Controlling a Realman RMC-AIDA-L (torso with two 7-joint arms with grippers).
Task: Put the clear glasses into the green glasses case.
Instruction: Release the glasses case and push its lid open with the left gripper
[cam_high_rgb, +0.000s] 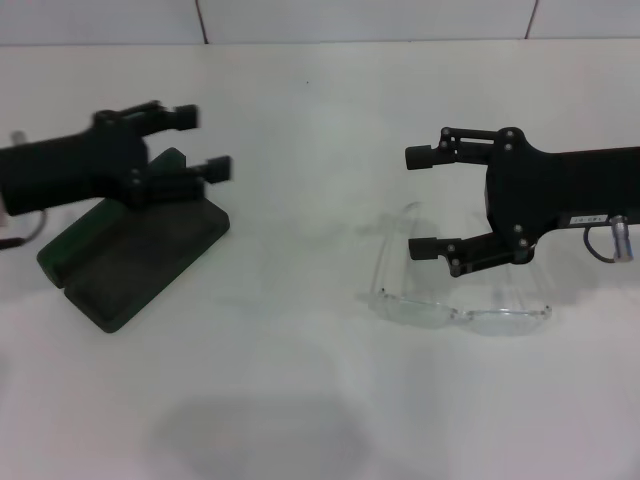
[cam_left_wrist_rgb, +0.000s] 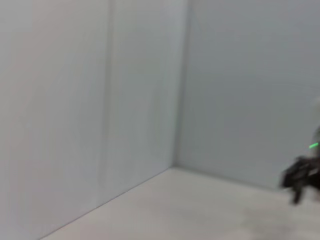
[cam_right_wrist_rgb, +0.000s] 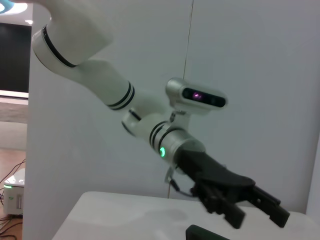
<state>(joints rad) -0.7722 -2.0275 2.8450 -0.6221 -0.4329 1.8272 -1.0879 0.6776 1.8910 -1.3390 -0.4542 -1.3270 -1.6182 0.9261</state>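
Jaws spread on right gripper (cam_high_rgb: 421, 203) above clear glasses (cam_high_rgb: 455, 313), left gripper (cam_high_rgb: 203, 142) over green glasses case (cam_high_rgb: 130, 255)

White tabletop (cam_high_rgb: 300, 400), plain and evenly lit, with a soft grey shadow near its front edge. Behind it, pale wall panels (cam_high_rgb: 360, 20) split by thin dark seams. Beyond the panel's edge, a dim room with a brown floor (cam_right_wrist_rgb: 12, 150).

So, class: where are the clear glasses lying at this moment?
In the head view the clear glasses lie on the white table, right of centre, just below the open right gripper, well apart from the green glasses case.
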